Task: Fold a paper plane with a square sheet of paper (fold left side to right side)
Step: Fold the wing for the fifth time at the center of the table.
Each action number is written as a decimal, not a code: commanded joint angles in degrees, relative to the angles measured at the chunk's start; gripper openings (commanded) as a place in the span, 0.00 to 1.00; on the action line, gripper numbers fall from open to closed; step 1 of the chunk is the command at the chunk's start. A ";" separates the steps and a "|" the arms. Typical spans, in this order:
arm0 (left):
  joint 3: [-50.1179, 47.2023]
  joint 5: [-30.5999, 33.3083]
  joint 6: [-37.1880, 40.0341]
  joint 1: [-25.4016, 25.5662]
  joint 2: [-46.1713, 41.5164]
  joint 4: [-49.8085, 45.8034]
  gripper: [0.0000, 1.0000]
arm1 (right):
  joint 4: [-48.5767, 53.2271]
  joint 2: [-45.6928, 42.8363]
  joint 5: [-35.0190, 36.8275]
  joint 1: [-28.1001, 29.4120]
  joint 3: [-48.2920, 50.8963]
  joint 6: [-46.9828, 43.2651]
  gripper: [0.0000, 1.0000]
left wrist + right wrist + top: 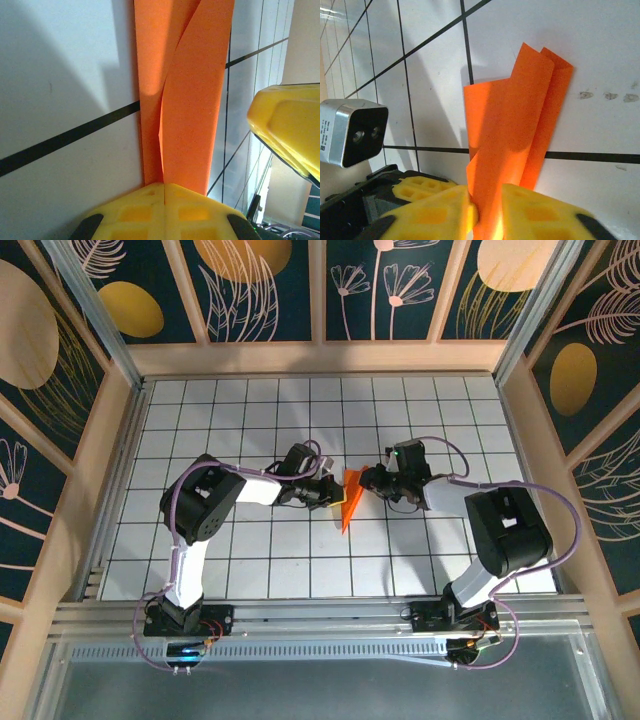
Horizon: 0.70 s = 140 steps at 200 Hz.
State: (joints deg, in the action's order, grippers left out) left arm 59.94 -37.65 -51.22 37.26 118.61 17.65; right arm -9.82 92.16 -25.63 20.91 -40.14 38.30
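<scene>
The square sheet of paper [349, 502] is bright orange and folded into a narrow pointed dart like a paper plane, lying mid-table between both grippers. In the left wrist view the paper [190, 100] runs out from my left gripper [164, 187], one layer flat on the tile and one flap lifted. Those jaws are pressed together with the crease running into their seam. My right gripper [487, 205] is closing on the raised flap of the paper [515, 125] between its yellow fingers. From above, the left gripper [332, 496] is at the paper's left edge and the right gripper [368, 480] at its upper right.
The white gridded table [250, 560] is walled by wooden panels [320, 358] at the back and sides. A right yellow finger [285, 125] hangs close beside the flap. The left wrist's silver camera [352, 132] and its fingers [417, 190] sit just left of the paper.
</scene>
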 commanded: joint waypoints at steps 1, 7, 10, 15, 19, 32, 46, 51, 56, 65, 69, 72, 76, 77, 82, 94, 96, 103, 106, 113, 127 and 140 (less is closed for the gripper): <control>-0.02 7.51 2.31 -0.42 2.66 -4.87 0.00 | 0.42 0.71 -0.86 0.43 -1.95 -1.09 0.16; 0.00 7.65 2.43 -0.42 2.64 -5.06 0.00 | 0.34 1.21 -0.95 0.68 -2.42 -1.08 0.14; 0.00 7.67 2.44 -0.43 2.68 -5.17 0.00 | 0.27 1.51 -1.00 0.84 -2.62 -1.12 0.14; 0.00 7.83 2.41 -0.43 2.67 -5.23 0.00 | 0.17 1.86 -1.00 1.04 -2.97 -1.20 0.13; 0.00 7.86 2.50 -0.43 2.68 -5.26 0.00 | 0.09 2.28 -1.00 1.17 -3.21 -1.13 0.13; 0.00 7.95 2.53 -0.47 2.68 -5.39 0.00 | -0.02 3.30 -1.00 1.39 -3.92 -1.13 0.13; 0.00 8.35 2.42 -0.43 2.78 -5.60 0.00 | 0.10 4.16 -0.53 1.52 -4.46 -1.22 0.13; 0.00 8.51 2.34 -0.43 2.77 -5.70 0.00 | 0.40 4.46 -0.27 1.47 -4.59 -1.31 0.13; 0.00 8.71 2.29 -0.41 2.80 -5.84 0.00 | 0.63 4.84 0.01 1.52 -4.75 -1.43 0.13; 0.00 9.11 2.17 -0.42 2.86 -6.02 0.00 | 0.85 5.39 0.29 1.47 -4.85 -1.55 0.13; 0.00 9.23 2.05 -0.42 2.86 -6.12 0.00 | 0.84 5.60 0.38 1.50 -4.86 -1.61 0.13; 0.00 9.40 2.09 -0.42 2.86 -6.20 0.00 | 0.78 5.72 0.44 1.58 -4.78 -1.62 0.13; 0.04 9.63 2.01 -0.44 2.86 -6.35 0.00 | 0.77 5.90 0.53 1.58 -4.71 -1.60 0.13; 0.06 9.71 1.96 -0.43 2.86 -6.42 0.00 | 0.68 5.91 0.51 1.59 -4.70 -1.54 0.13; 0.09 10.02 1.99 -0.46 2.86 -6.73 0.00 | 0.62 6.07 0.54 1.48 -4.64 -1.52 0.13; 0.17 10.87 2.09 -0.47 2.86 -7.46 0.00 | 0.42 6.43 0.74 1.43 -4.42 -1.49 0.13; 0.17 11.02 2.13 -0.40 2.86 -7.50 0.00 | 0.36 6.43 0.75 1.47 -4.42 -1.48 0.13; 0.17 11.43 2.11 -0.43 2.86 -7.87 0.00 | 0.33 6.59 0.75 1.48 -4.40 -1.49 0.13; 0.17 11.61 2.21 -0.43 2.86 -8.01 0.00 | 0.29 6.77 0.75 1.48 -4.42 -1.48 0.13; 0.17 11.95 2.16 -0.45 2.86 -8.28 0.00 | 0.33 7.01 0.84 1.46 -4.37 -1.56 0.13; 0.26 12.24 2.09 -0.49 3.10 -8.72 0.00 | 0.53 7.56 0.93 1.46 -4.52 -1.66 0.13; 0.22 12.50 1.87 -0.49 3.29 -8.88 0.00 | 0.64 7.84 1.11 1.40 -4.60 -1.74 0.13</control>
State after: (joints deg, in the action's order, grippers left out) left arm 60.99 -35.99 -51.07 37.63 118.50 14.94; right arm -9.61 98.65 -25.45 21.98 -43.64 37.80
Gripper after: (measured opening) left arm 0.048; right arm 0.128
